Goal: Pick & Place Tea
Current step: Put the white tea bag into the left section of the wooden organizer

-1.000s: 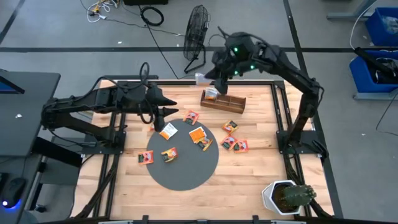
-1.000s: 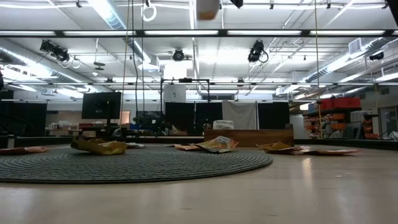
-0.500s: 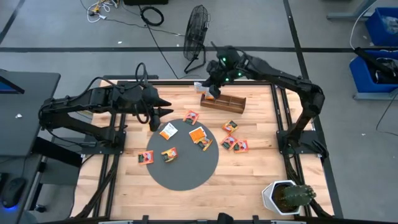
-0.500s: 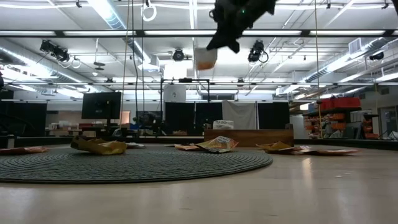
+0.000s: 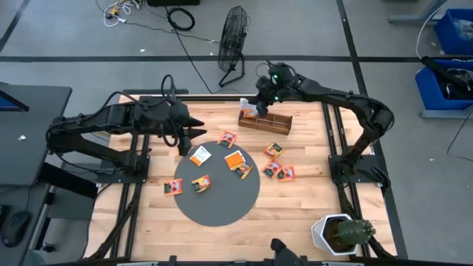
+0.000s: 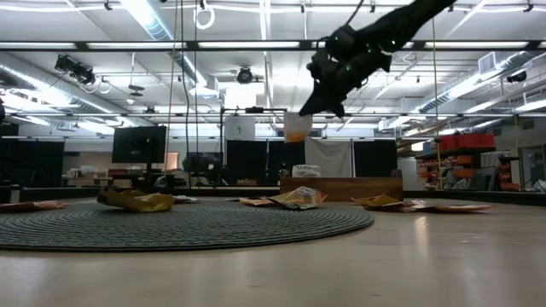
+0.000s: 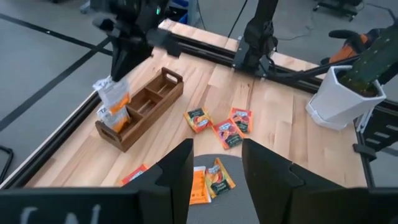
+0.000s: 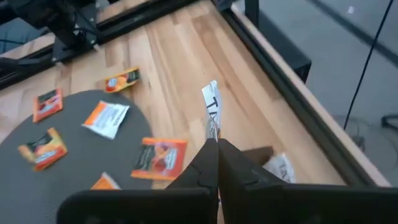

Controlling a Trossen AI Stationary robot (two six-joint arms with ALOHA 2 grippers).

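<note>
My right gripper (image 5: 254, 103) is shut on a white-and-orange tea packet (image 6: 297, 128), high over the left end of the wooden compartment tray (image 5: 266, 120). One packet (image 7: 116, 116) stands in that end compartment. Several orange tea packets lie flat on the grey disc (image 5: 218, 203) and on the wood around it, such as one (image 5: 199, 155) near the disc's far-left rim and one (image 5: 286, 174) to the disc's right. My left gripper (image 5: 196, 131) hovers open over the table just beyond the disc's far-left rim, touching nothing. My right gripper pinches the tea packet by its upper edge (image 8: 212, 129) between the two fingers. The fingers (image 6: 328, 95) slant down from the table's right side. The packet hangs below them, lifted clear, above the tray's left end compartment.
A white pot with a cactus (image 5: 341, 233) stands at the table's near-right corner. The table's dark frame rails (image 5: 334, 133) run along its sides. Bare wood lies along the near edge and in the far-left area. A floor fan (image 5: 233, 41) stands beyond the far edge.
My right gripper has come down with the packet toward the tray's left end, and stayed shut. The packet hangs much lower now in the low view, not far above the tray.
</note>
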